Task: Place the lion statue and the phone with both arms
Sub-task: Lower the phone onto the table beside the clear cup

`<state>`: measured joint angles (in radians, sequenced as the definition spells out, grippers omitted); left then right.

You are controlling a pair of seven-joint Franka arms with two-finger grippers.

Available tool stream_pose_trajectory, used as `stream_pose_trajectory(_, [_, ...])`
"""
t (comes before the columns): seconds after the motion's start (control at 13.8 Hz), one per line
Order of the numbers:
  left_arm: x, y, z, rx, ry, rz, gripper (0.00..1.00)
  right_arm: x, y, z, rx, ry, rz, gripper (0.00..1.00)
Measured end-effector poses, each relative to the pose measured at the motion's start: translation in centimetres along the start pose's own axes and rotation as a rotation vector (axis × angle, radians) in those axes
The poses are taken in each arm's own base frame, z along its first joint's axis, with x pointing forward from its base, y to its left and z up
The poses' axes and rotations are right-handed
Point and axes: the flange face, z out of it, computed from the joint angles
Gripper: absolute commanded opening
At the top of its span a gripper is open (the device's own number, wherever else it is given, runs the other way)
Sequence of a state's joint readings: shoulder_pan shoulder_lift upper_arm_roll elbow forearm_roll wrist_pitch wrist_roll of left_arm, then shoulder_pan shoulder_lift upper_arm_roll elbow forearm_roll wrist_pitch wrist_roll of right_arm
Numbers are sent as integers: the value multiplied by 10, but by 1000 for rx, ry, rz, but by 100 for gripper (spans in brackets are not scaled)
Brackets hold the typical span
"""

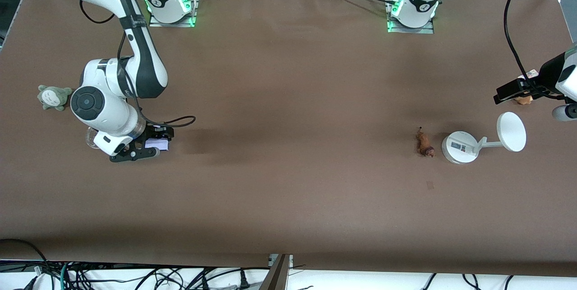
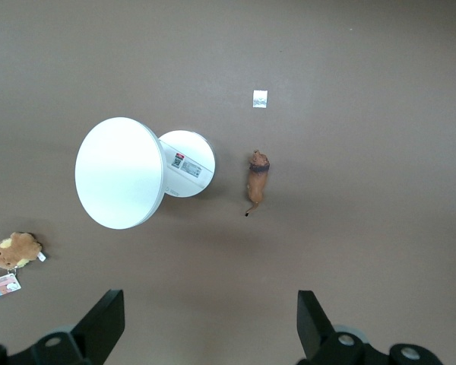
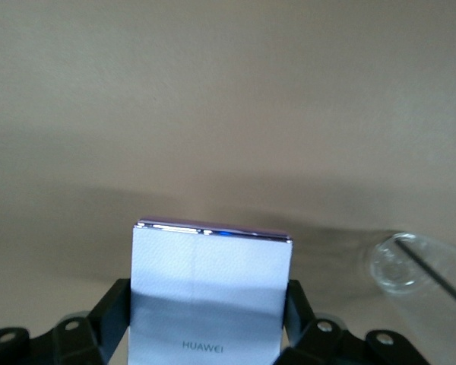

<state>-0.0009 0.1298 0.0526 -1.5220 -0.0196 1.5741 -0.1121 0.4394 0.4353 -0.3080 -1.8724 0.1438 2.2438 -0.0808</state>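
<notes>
A: Gripping the phone [image 3: 211, 293] we have the right gripper [image 1: 148, 145], low at the right arm's end of the surface [image 1: 288, 100], fingers pinched on the phone's two long edges. In the right wrist view you can read the maker's name on the pale lavender back, and it sits square between the pads.

B: And is it off the surface or resting on it?

A: Off the surface. The clear cup [image 3: 401, 264] lies just beside it, half hidden under the right arm in the front view, and the grey-green plush [image 1: 54, 97] sits near the arm's elbow.

B: What about the left arm?

A: The left gripper [image 2: 209, 323] hangs over its own end of the surface with its fingers spread wide and nothing between them. Below it lies the lion statue [image 1: 424, 143], on its side by the look of it, just beside the round base of the white stand [image 1: 460, 147], apart from it, nothing touching. A little brown plush with a tag [image 2: 15, 251] lies near the edge at that end.

B: So where does that leave the task?

A: I'd call it early going. The phone is in hand, so that half is started but not placed. The lion is untouched: the left gripper has yet to come down, line up along that thin body and close without nudging the stand. Where either goes, the pictures don't show.
</notes>
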Motion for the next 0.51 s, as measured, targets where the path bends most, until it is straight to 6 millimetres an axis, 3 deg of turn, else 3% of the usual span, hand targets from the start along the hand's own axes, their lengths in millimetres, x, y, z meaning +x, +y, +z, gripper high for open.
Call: stream_pose_trajectory(0.51, [0,0,0,0,0,0,100,-18,25,50,-13,19,53,31])
